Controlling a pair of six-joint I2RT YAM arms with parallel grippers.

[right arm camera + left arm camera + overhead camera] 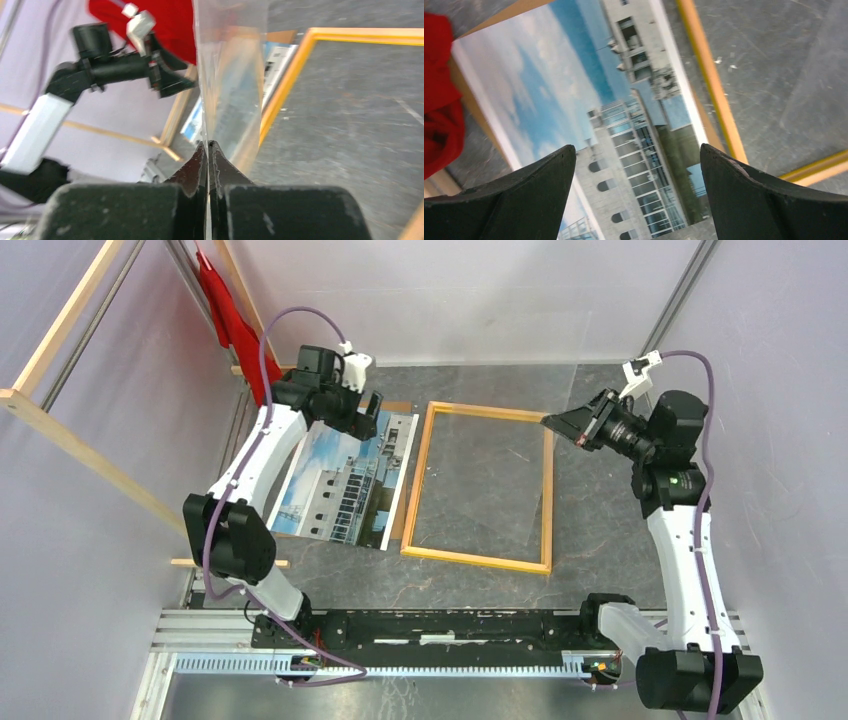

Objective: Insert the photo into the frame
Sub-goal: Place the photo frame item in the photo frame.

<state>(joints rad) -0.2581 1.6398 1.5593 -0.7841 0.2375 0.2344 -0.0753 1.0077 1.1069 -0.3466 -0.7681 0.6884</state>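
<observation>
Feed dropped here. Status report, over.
Left hand open over photo. Right hand shut on clear sheet. Photo lies beside frame, not inside.

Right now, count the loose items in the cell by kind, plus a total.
photo: 1
frame: 1
clear sheet, pinched in the right hand: 1
brown backing board, under the photo: 1
red cloth: 1
Total: 5

left arm (265, 445) covers the photo's (340, 490) far left corner in top view. backing board (516, 9) is mostly hidden under the photo, only thin brown edges show. clear sheet (227, 75) is blurred in right wrist view, outline unclear. red cloth (439, 115) is cut by the left edge.
</observation>
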